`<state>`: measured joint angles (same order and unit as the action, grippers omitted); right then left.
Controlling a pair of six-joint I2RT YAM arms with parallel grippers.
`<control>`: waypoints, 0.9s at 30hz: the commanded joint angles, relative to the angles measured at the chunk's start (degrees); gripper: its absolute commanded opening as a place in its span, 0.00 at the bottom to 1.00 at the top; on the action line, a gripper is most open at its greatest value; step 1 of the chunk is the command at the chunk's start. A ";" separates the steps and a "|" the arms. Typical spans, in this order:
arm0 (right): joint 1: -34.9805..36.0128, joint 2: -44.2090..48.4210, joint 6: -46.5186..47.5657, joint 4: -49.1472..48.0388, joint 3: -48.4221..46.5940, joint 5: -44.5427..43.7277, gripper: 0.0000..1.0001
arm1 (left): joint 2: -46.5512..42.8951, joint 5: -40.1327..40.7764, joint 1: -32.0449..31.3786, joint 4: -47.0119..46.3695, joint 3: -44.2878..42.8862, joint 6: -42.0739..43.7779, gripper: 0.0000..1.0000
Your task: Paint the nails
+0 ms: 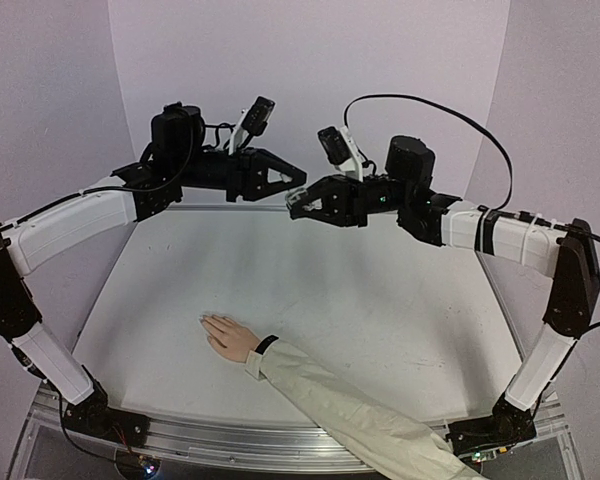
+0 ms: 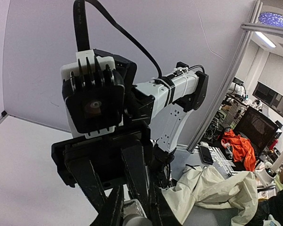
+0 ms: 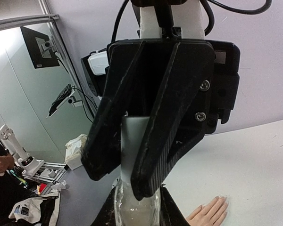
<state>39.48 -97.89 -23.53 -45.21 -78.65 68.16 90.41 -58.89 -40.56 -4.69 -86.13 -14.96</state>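
Observation:
A light-skinned hand lies flat on the table, with a black wristband and a cream sleeve. Its pale nails point left; they also show in the right wrist view. Both grippers meet high above the far side of the table. My right gripper is shut on a small clear bottle. My left gripper is shut on the bottle's grey cylindrical cap, which sits against the bottle's top. In the left wrist view the bottle is mostly hidden between the fingers.
The white table has purple walls behind and at both sides. The person's arm reaches in from the near right edge. A metal rail runs along the front between the arm bases. Both arms arch over the table sides.

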 commanded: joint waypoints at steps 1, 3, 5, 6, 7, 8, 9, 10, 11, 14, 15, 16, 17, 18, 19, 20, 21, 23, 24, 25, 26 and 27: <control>-2.76 4.66 1.44 -12.83 0.25 -0.62 0.00 | -1.40 0.93 2.03 4.94 0.99 -0.99 0.29; -2.80 5.18 4.24 -9.35 1.24 -5.24 0.00 | -2.31 2.98 2.72 4.95 1.89 -1.65 0.48; -2.83 5.27 7.42 -4.19 1.65 -11.42 0.00 | -3.08 4.20 3.08 4.92 2.45 -2.07 0.63; -2.80 5.02 7.85 -2.37 1.78 -14.65 0.00 | -3.39 4.95 3.22 4.95 2.76 -2.35 0.71; -2.83 4.57 7.63 -1.66 1.83 -17.23 0.00 | -3.66 5.78 3.33 4.89 2.94 -2.66 0.78; -2.83 4.14 7.54 -1.03 1.86 -19.52 0.00 | -3.79 6.63 3.36 4.94 3.05 -3.08 0.82; -2.75 3.73 7.79 -0.09 1.77 -21.46 0.00 | -3.85 7.94 3.38 4.91 3.08 -3.89 0.86; -2.70 3.33 8.14 0.85 1.73 -23.40 0.00 | -3.84 9.63 3.38 4.92 3.10 -4.77 0.87; -2.66 3.00 8.30 1.74 1.67 -26.12 0.00 | -3.73 11.72 3.38 4.95 3.23 -6.05 0.87; -1.77 2.63 7.79 4.01 1.92 -36.27 0.00 | -3.00 16.56 3.47 4.95 3.33 -9.59 0.86; -1.14 2.69 7.65 4.28 2.27 -40.21 0.00 | -2.89 18.00 3.47 4.95 3.46 -10.32 0.86; -0.33 2.70 7.80 4.32 2.54 -42.88 0.00 | -2.95 19.76 3.47 4.92 3.61 -11.02 0.85; 0.68 2.58 8.36 4.50 2.64 -44.99 0.00 | -3.08 21.77 3.47 4.95 3.86 -11.73 0.84; 1.78 2.41 9.31 4.89 2.52 -46.78 0.00 | -3.19 24.47 3.51 4.95 4.19 -12.66 0.84; 2.87 2.17 10.35 5.55 2.17 -48.56 0.00 | -3.23 26.15 3.61 4.90 4.48 -13.94 0.83; 4.00 1.91 11.41 6.35 1.80 -50.38 0.00 | -3.18 27.24 3.76 4.90 4.62 -15.23 0.82; 5.02 1.57 12.40 7.01 1.38 -52.23 0.00 | -3.03 27.81 3.88 4.95 4.53 -16.41 0.80; 6.92 0.89 14.28 8.24 0.34 -54.59 0.00 | -2.39 27.75 3.90 4.94 3.89 -17.65 0.77; 7.72 0.60 14.99 8.63 -0.04 -55.37 0.00 | -1.98 27.48 3.90 4.93 3.46 -17.94 0.75; 8.35 0.33 15.56 8.87 -0.39 -55.87 0.00 | -1.83 27.46 3.91 4.91 3.28 -18.16 0.72; 9.03 0.11 16.09 8.97 -0.54 -56.29 0.00 | -1.72 27.52 3.91 4.94 3.17 -18.31 0.69; 9.45 -0.05 16.37 9.00 -0.68 -56.64 0.00 | -1.75 27.68 3.91 4.95 3.23 -18.27 0.66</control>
<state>46.92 -97.36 -10.94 -34.87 -75.96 17.04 89.76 -33.58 -36.88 1.52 -81.60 -30.81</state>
